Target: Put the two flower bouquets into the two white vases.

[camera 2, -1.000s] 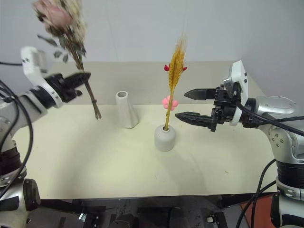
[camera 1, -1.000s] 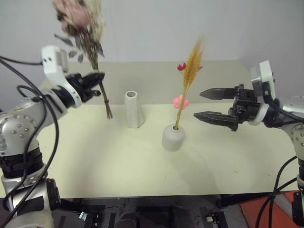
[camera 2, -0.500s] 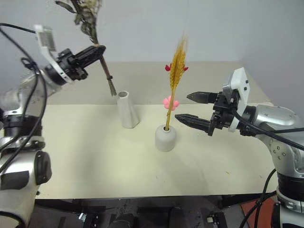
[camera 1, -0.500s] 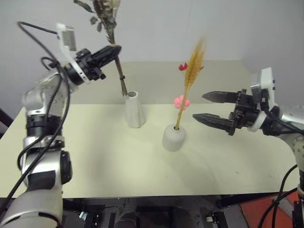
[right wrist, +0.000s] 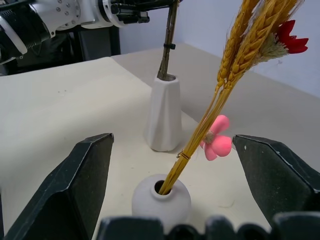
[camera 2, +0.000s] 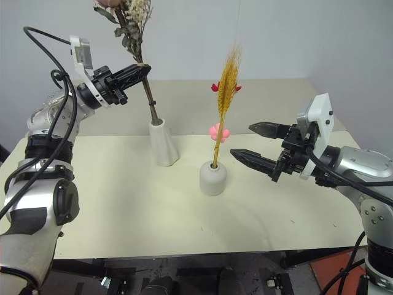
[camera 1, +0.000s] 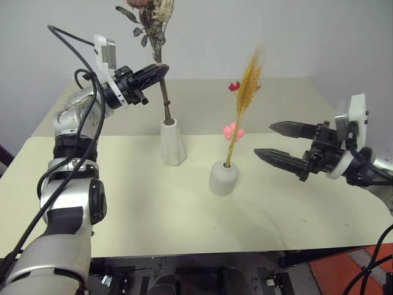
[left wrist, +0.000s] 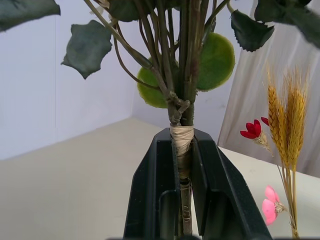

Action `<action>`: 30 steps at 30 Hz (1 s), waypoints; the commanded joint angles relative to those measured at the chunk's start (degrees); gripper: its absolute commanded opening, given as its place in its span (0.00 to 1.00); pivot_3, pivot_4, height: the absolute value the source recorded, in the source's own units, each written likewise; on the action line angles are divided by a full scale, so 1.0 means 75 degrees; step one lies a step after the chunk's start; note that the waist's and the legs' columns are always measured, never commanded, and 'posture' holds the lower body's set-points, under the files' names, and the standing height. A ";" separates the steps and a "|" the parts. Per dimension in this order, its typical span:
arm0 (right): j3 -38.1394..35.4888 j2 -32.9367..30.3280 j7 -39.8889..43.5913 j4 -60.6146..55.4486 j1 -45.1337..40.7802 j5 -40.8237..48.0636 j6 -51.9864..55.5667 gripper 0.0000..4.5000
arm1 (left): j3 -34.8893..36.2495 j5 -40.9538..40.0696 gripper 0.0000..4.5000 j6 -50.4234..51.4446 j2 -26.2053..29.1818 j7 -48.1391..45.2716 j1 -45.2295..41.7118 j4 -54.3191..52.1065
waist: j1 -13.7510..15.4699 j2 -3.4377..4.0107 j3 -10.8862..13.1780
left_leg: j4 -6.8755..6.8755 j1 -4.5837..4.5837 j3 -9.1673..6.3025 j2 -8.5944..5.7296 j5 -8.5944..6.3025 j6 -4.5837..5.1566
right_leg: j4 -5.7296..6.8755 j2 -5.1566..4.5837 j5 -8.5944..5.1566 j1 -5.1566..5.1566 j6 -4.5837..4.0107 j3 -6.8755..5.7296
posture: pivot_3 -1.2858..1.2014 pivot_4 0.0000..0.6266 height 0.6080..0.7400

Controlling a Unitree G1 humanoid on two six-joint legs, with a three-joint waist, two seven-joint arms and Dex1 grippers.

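Nearly done. Left hand (camera 1: 161, 72) pinches the bushy bouquet (camera 1: 155, 18) on its taped brown stems, holding it upright over the tall vase (camera 1: 172, 142); the stem ends sit at or just inside the narrow neck, depth unclear. Wheat bouquet (camera 1: 247, 92) stands already in the short round vase (camera 1: 223, 177), leaning slightly.

Step in hand, as I judge it: seating the second bouquet. Next move calls for lowering the stems straight down the neck, then letting go without tipping the vase.

Right hand (camera 1: 284, 144) hangs spread and empty beside the round vase, apart from it. Pale surface (camera 1: 153, 209) otherwise bare; the wheat stalks stand near, so a sideways swing could brush them.
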 commanded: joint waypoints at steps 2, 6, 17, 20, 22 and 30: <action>-0.0246 -0.0137 -0.0101 -0.0129 -0.0048 0.0123 -0.0037 1.00 | 0.0164 0.0167 0.02 -0.0239 -0.0005 -0.0091 -0.0191 0.0015 | 0.0005 0.0000 0.0000 | 0.0003 -0.0002 0.0000 0.0000 0.0000 0.0000 | 0.0003 0.0000 0.0001 0.0000 0.0002 0.0000 | 0.52 0.24 1.00; -0.0206 -0.0112 -0.0126 -0.0109 -0.0048 0.0103 -0.0072 1.00 | 0.0236 0.0236 0.02 -0.0273 -0.0046 -0.0059 -0.0220 0.0076 | 0.0006 0.0000 0.0000 | 0.0004 -0.0003 0.0000 0.0000 -0.0001 0.0001 | 0.0005 0.0000 0.0002 0.0000 0.0003 0.0000 | 0.52 0.24 1.00; -0.0196 0.0002 -0.0265 -0.0227 0.0026 0.0163 -0.0137 1.00 | 0.0459 0.0287 0.02 -0.0282 -0.0177 -0.0056 -0.0543 0.0444 | 0.0012 0.0000 0.0000 | 0.0009 -0.0007 0.0000 -0.0001 -0.0002 0.0004 | 0.0016 0.0000 0.0003 -0.0001 0.0005 0.0000 | 0.52 0.24 1.00; -0.0210 0.0022 -0.0320 -0.0284 0.0074 0.0189 -0.0155 1.00 | 0.0474 0.0313 0.02 -0.0278 -0.0210 -0.0086 -0.0560 0.0474 | 0.0011 0.0000 0.0000 | 0.0009 -0.0009 0.0000 -0.0001 -0.0003 0.0005 | 0.0015 0.0001 0.0003 -0.0002 0.0005 0.0000 | 0.52 0.24 1.00; -0.0211 0.0039 -0.0343 -0.0307 0.0092 0.0194 -0.0163 1.00 | 0.0468 0.0345 0.02 -0.0310 -0.0225 -0.0118 -0.0565 0.0509 | 0.0013 0.0000 0.0000 | 0.0010 -0.0009 0.0000 -0.0001 -0.0003 0.0005 | 0.0017 0.0001 0.0003 -0.0002 0.0006 0.0000 | 0.52 0.24 1.00; -0.0277 0.0062 -0.0423 -0.0408 0.0208 0.0250 -0.0189 1.00 | 0.0353 0.0560 0.02 -0.0406 -0.0277 -0.0216 -0.0406 0.0537 | 0.0016 0.0000 0.0000 | 0.0012 -0.0010 0.0000 -0.0002 -0.0003 0.0005 | 0.0019 0.0001 0.0004 -0.0002 0.0006 0.0000 | 0.52 0.24 1.00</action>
